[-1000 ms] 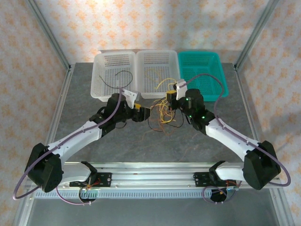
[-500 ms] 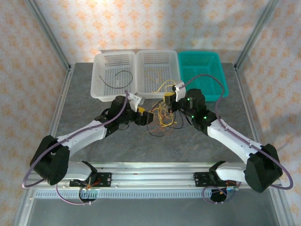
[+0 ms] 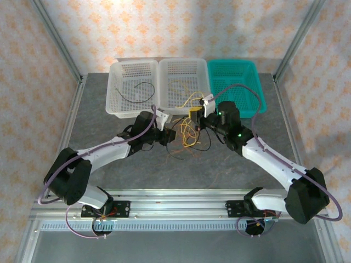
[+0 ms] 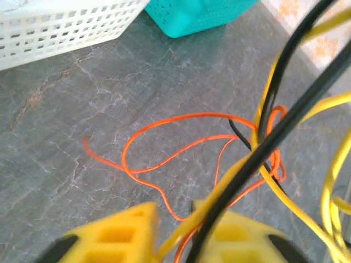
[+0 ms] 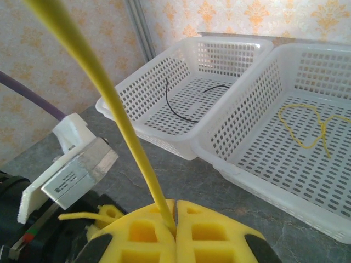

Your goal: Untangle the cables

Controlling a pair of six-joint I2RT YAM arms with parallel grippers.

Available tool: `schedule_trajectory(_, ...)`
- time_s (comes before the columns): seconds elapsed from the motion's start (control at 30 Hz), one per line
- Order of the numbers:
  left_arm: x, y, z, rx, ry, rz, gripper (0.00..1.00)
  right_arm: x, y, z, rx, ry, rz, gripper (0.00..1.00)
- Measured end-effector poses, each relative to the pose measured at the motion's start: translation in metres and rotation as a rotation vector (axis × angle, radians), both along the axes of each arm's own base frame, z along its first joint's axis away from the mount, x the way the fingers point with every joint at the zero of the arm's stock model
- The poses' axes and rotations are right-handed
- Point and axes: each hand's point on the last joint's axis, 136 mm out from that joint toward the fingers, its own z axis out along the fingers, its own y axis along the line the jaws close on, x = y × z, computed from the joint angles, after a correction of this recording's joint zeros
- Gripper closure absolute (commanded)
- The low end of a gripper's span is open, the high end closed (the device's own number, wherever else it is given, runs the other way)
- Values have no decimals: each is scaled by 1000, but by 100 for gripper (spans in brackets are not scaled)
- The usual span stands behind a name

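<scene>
You are partway through this job. One black cable lies alone in the left white basket, and one yellow cable lies in the middle white basket beside it. Those two look done.

The rest of the cables sit in a tangle on the table, at six o'clock from the middle white basket and near the centre. The teal basket stands at three o'clock from the white pair.

Your right gripper is at one o'clock from the tangle. In its wrist view the jaws are pressed together on a yellow strand, which rises steeply away toward eleven o'clock, slack.

Your left gripper is at nine o'clock from the tangle, close against it. Its wrist view shows the jaws a little apart with yellow, black and orange strands running through the gap, but I cannot tell whether they pinch any of them. Beyond the fingers an orange cable loops loosely over the table, and a black strand crosses the yellow ones at three o'clock, wound in with them.

So, as I judge it, most of the work remains: yellow, black and orange are all knotted together here, and each has to be drawn free and taken to a basket
</scene>
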Motion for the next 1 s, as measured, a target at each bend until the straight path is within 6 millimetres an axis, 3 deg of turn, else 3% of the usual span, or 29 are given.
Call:
schedule_trajectory(0.37, 18, 18, -9, 72, -13, 132, 100, 6, -43, 19, 6, -69, -232, 100)
schedule_trajectory(0.73, 28, 45, -56, 184, 95, 289, 100, 6, -100, 27, 28, -98, -529, 100)
schedule_trajectory(1.0, 34, 57, -67, 210, 115, 353, 100, 0, -127, 16, 0, -71, -660, 100)
